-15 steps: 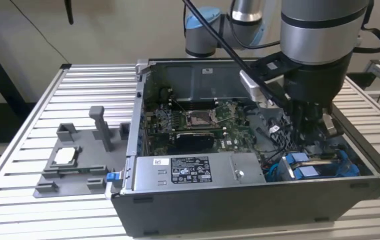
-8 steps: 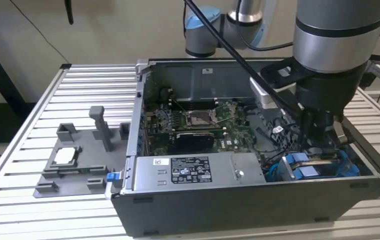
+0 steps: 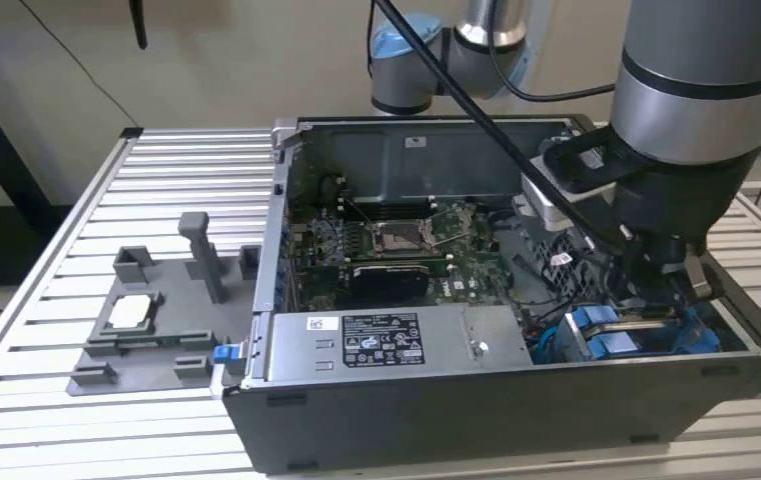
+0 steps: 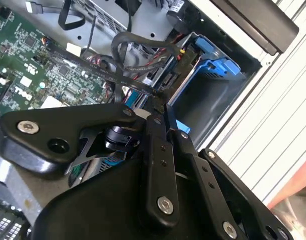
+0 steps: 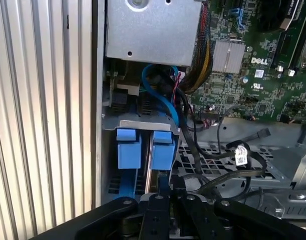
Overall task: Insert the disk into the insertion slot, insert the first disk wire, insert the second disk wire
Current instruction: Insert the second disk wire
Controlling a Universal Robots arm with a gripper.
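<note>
The disk [image 5: 148, 150], in its blue carrier with two blue tabs, sits down in the grey insertion slot [image 5: 108, 172] at the case's front corner on the exterior view's right. The same blue carrier [image 3: 614, 338] and disk carrier [image 4: 219, 66] appear in the other views. My gripper [image 3: 667, 300] hangs just over this bay. In both wrist views the black fingers are pressed together, gripper [image 4: 159, 107] and gripper [image 5: 164, 179], shut on the end of a flat black disk wire [image 4: 107, 72] that runs back over the board. A blue wire [image 5: 160, 97] curves down behind the bay.
The open case holds a green motherboard [image 3: 394, 245], a grey labelled power-supply box [image 3: 380, 345] and a tangle of black cables [image 5: 218, 165] beside the bay. A grey fixture [image 3: 153, 320] stands on the slatted table [image 3: 73, 220] at the exterior view's left.
</note>
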